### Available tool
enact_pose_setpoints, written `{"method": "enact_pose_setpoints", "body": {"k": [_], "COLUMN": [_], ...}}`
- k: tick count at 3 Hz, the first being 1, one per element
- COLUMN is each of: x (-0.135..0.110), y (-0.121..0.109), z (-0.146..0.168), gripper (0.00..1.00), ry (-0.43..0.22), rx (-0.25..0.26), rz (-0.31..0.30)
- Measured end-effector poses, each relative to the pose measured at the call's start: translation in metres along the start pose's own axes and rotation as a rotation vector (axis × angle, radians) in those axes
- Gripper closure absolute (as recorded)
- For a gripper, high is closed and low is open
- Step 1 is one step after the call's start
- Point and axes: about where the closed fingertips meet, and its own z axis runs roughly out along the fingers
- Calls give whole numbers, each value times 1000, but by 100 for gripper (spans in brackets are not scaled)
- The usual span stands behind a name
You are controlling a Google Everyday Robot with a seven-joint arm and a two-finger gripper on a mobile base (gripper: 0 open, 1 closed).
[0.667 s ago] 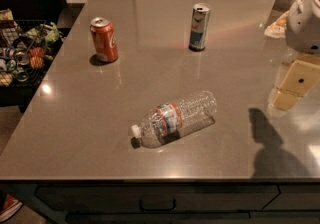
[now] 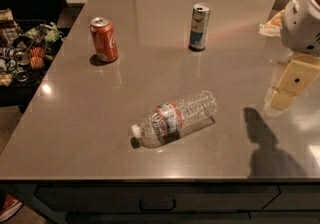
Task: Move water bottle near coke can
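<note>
Off the left edge of the table (image 2: 75,133) sat a dark basket (image 2: 20,53) of mixed packets. The coke can (image 2: 104,39) stood upright near the far-left corner, well in from both edges. The bottle (image 2: 175,118) lay on its side near the middle of the front edge, with its white cap pointing toward the front-left corner and its base angled toward the right. The slim can (image 2: 200,27) stood upright toward the far edge, right of centre.

The gripper (image 2: 292,85) hung over the table by the right edge, right of the bottle and well apart from it, fully open. It gripped nothing. Its shadow (image 2: 265,140) fell on the surface between the bottle and the front-right corner.

Bare tabletop lay between the bottle and the gripper. More stretched from the bottle to the coke can, with the slim can off to the right of that line. The bottle had a narrow strip of surface between it and the front edge.

Against the earlier frame, the bottle, both cans and the gripper sat in about the same places.
</note>
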Motion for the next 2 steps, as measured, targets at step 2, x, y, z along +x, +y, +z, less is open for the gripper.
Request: {"method": "enact_pose_setpoints", "body": {"k": [2], "x": [-44], "y": [5], "z": [44], "gripper": [0], "ry": [-49], "rx": [-99], "rz": [-150]}}
